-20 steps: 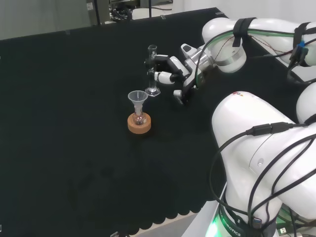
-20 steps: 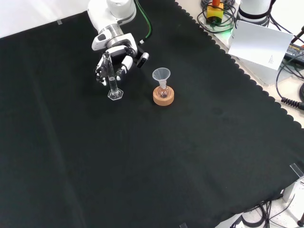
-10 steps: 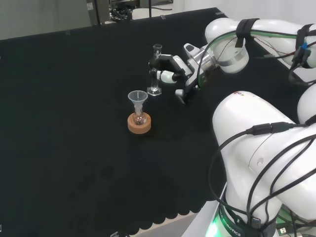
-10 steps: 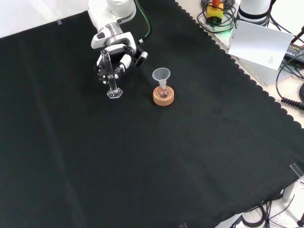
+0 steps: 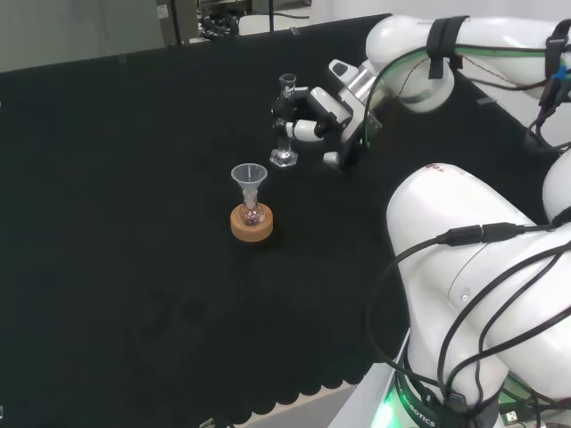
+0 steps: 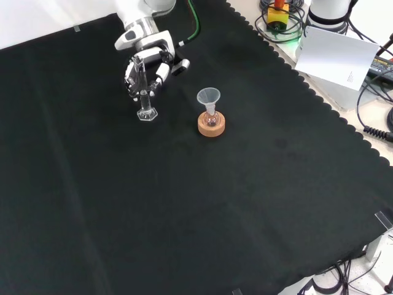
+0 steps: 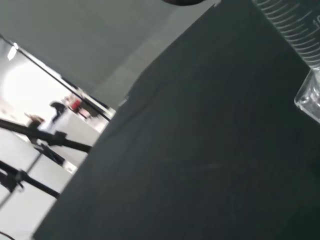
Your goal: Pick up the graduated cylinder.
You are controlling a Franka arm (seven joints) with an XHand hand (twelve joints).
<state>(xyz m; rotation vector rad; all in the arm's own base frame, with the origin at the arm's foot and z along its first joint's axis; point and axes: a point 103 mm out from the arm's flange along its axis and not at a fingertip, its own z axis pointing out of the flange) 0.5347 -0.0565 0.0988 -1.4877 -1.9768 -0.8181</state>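
The graduated cylinder [image 5: 285, 120] is a slim clear tube with a hexagonal foot. The hand [image 5: 314, 122] has its fingers curled round the tube's middle and holds it upright above the black cloth. In the front view the cylinder [image 6: 143, 92] hangs in the hand [image 6: 149, 66] near the cloth's far edge, its foot clear of the cloth. Close in the wrist view, the cylinder's [image 7: 295, 35] ribbed scale and clear foot stand against the dark cloth.
A small flask with a clear funnel [image 5: 249, 177] in its neck stands on a cork ring [image 5: 252, 223] nearer the arm's base; in the front view this cork ring [image 6: 211, 125] lies right of the cylinder. The arm's white links [image 5: 473, 267] rise at the head view's right.
The hand has risen with the cylinder in it, lifting the foot off the cloth. In the head view both moved up and slightly right.
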